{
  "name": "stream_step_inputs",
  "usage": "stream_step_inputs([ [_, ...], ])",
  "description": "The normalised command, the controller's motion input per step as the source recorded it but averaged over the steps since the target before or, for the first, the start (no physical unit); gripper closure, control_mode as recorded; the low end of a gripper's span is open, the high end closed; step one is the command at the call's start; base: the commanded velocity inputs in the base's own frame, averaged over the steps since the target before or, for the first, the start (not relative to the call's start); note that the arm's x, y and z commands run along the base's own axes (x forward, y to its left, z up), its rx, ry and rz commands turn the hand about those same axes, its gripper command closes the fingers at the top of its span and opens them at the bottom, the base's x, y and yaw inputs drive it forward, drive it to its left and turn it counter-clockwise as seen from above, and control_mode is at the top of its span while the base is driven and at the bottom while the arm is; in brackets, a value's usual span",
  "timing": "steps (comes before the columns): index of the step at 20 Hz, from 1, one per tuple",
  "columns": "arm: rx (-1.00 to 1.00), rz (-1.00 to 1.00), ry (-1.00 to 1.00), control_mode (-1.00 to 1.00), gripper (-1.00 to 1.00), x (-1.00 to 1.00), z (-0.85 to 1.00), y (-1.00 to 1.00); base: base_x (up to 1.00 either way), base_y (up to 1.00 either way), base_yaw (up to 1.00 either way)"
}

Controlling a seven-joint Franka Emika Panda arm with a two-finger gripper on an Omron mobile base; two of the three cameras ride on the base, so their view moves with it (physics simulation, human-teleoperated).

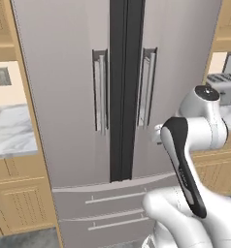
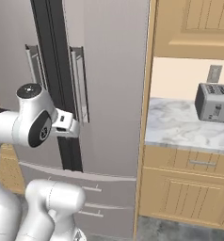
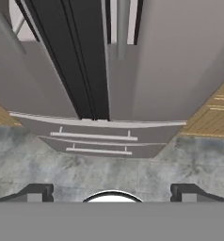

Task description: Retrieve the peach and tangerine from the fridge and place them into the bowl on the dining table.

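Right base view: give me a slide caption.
Arm raised before the closed French-door fridge, near its right door handle; toaster on the marble counter.

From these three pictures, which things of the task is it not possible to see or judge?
- Peach and tangerine: hidden in every view behind the shut doors of the fridge.
- Fridge shelves: hidden by the same doors.
- Fridge top: cut off by the upper edge of both base views.
- Gripper: in the hand view just its open tips rise at the bottom edge.
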Motion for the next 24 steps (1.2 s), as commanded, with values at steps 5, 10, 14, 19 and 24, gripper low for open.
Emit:
stream_step_inputs([
  [5, 0.00, 0.00, 0.00, 1.00, -1.00, 0.00, 0.00, 0.00, -0.61, 0.08, 0.00],
  [10, 0.00, 0.00, 0.00, 1.00, -1.00, 0.00, 0.00, 0.00, -0.53, 0.24, 0.00],
  [14, 0.00, 0.00, 0.00, 1.00, -1.00, 0.00, 0.00, 0.00, -0.40, 0.44, 0.00],
  [19, 0.00, 0.00, 0.00, 1.00, -1.00, 0.00, 0.00, 0.00, -0.27, 0.59, 0.00],
  [24, 0.00, 0.00, 0.00, 1.00, -1.00, 0.00, 0.00, 0.00, -0.13, 0.41, 0.00],
])
